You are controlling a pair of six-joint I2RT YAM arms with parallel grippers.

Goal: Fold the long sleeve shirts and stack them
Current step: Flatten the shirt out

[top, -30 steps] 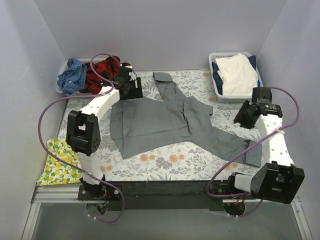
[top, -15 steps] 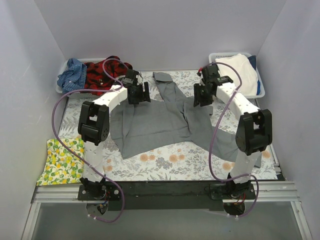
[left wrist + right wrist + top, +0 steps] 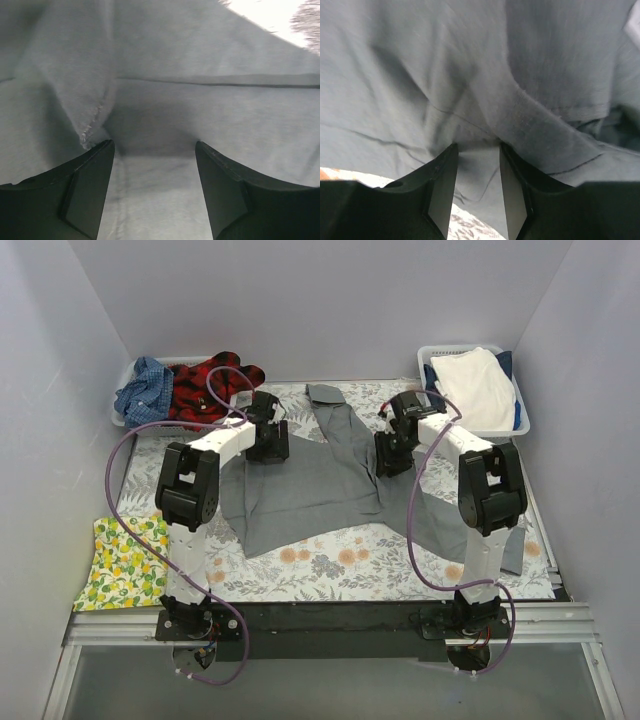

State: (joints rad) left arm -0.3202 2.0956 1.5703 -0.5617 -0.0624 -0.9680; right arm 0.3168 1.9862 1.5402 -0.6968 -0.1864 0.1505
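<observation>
Grey button-up shirt [image 3: 310, 485] lying spread out, left gripper [image 3: 268, 447] hanging low over its far-left part, right gripper [image 3: 389, 456] over a far-right fold, both standing parted, gripping nothing.

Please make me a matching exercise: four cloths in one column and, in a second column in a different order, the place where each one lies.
Things:
1. grey shirt
2. red plaid shirt
3. lemon-print cloth
4. white cloth

Places:
A. far-right corner
B. near-left corner
C. spread out in the middle
D. far-left corner

Pairs: 1-C, 2-D, 3-B, 4-A
</observation>
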